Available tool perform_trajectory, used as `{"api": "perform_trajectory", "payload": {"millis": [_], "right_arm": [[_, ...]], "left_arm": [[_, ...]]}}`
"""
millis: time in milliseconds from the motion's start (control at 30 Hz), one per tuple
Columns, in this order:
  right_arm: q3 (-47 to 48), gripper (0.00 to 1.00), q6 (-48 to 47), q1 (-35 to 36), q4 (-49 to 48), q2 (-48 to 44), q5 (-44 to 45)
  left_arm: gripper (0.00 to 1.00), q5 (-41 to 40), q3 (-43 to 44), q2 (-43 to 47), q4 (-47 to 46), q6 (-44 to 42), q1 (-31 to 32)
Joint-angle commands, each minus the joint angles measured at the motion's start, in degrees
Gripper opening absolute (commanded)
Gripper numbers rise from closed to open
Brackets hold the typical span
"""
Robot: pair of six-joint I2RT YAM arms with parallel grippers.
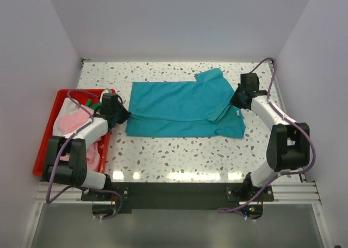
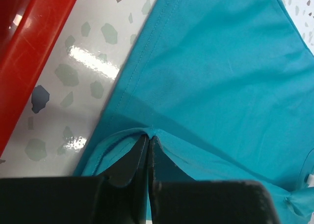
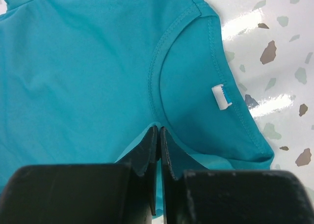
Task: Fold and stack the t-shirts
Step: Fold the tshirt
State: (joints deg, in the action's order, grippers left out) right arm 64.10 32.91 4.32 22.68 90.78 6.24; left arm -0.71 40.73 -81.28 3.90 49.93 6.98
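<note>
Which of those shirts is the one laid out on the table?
The teal t-shirt, spread on the speckled table; the pink one lies bunched in the red bin.

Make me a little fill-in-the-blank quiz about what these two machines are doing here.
1. The t-shirt lying flat on the table is ____ in colour.
2. The left gripper and the right gripper are both shut on that ____.
3. The pink shirt lies in a ____ bin.
Missing words: teal; t-shirt; red.
</note>
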Motion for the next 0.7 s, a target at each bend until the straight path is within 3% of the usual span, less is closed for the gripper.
{"api": "perform_trajectory", "payload": {"millis": [0, 67, 100, 167, 233, 500, 567, 667], "right_arm": [[3.4, 0.05, -1.44, -0.1, -1.85, 2.02, 0.09], [5.5, 0.19, -2.14, -0.1, -1.85, 4.13, -0.96], [6.47, 0.38, -2.84, -0.1, -0.98, 4.75, -1.05], [9.9, 0.52, -3.46, -0.01, 0.43, 6.5, -2.1], [10.96, 0.6, -3.99, 0.16, 2.63, 6.25, -2.2], [-0.89, 0.55, -1.01, 6.66, -0.52, -2.45, 2.55], [-0.64, 0.46, -0.74, 7.28, -0.88, -1.32, 2.46], [3.83, 0.45, -1.17, 7.2, 0.18, 2.72, 2.81]], "left_arm": [[0.06, 0.36, 2.51, -2.12, -4.59, -0.98, -1.18], [0.32, 1.66, 2.86, -2.48, -5.92, -1.15, -1.53], [0.43, 1.76, 3.21, -2.48, -6.1, -1.15, -1.97], [0.65, 1.94, 3.74, -2.05, -5.92, -1.06, -2.06], [0.74, 2.21, 4.53, -0.56, -5.31, -1.85, -2.06], [0.74, 1.68, 7.25, 1.3, -1.27, -3.0, -1.36], [0.74, 1.59, 10.14, -0.02, -0.74, -3.26, -1.1], [0.73, 1.86, 16.19, -5.1, -0.56, -4.66, -0.48]]}}
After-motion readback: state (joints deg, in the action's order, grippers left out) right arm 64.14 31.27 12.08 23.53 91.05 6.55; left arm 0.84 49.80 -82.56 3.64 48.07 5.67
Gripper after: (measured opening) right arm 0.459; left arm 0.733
